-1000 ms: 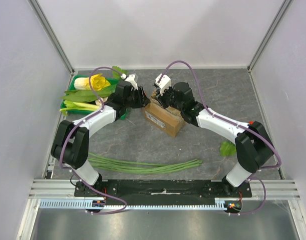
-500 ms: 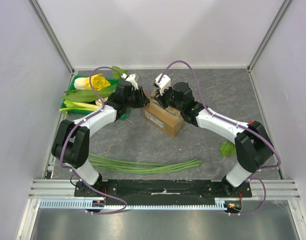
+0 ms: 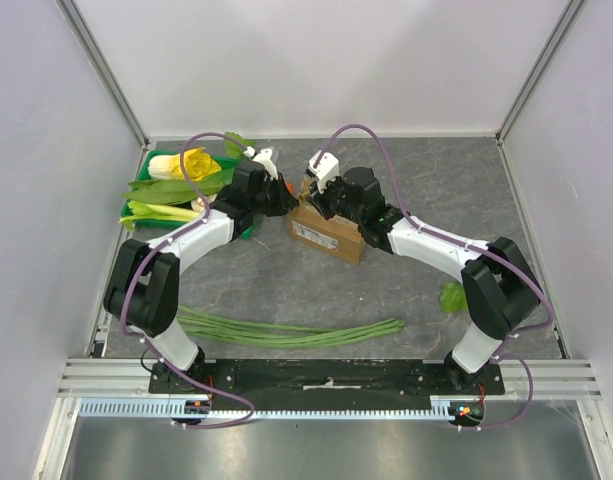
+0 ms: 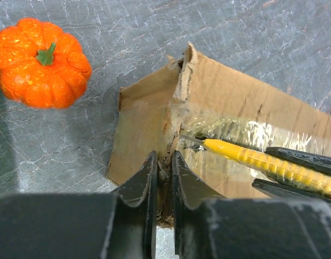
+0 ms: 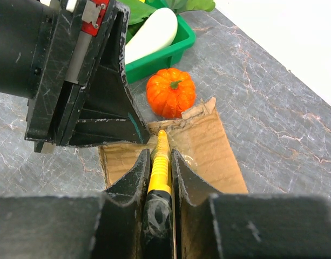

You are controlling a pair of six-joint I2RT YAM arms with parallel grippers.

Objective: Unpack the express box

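Along the near edge of the desk the long green beans (image 3: pixel 286 332) lie as they did a second ago, and the loose leaf (image 3: pixel 454 296) has not moved from the near right side. The change is mid-desk. The right arm has swung a little toward the left edge, and the express box (image 3: pixel 328 236) has turned slightly in place.

The right gripper (image 5: pixel 160 155) is clamped on a yellow cutter (image 5: pixel 160 175). The cutter's tip now sits at the end of the tape (image 4: pixel 246 132), right by the box's torn corner. The left gripper (image 4: pixel 163 159) has its fingers pinched nearly together on a cardboard edge at that corner, steadying the box.

I judge that the cut along the seam has hardly begun, so the flaps are not yet free to lift. The blade is working very close to the left fingers.

Just beyond the box sits a small pumpkin (image 4: pixel 42 62). The green tray (image 3: pixel 136 212) of vegetables stands toward the far left corner.
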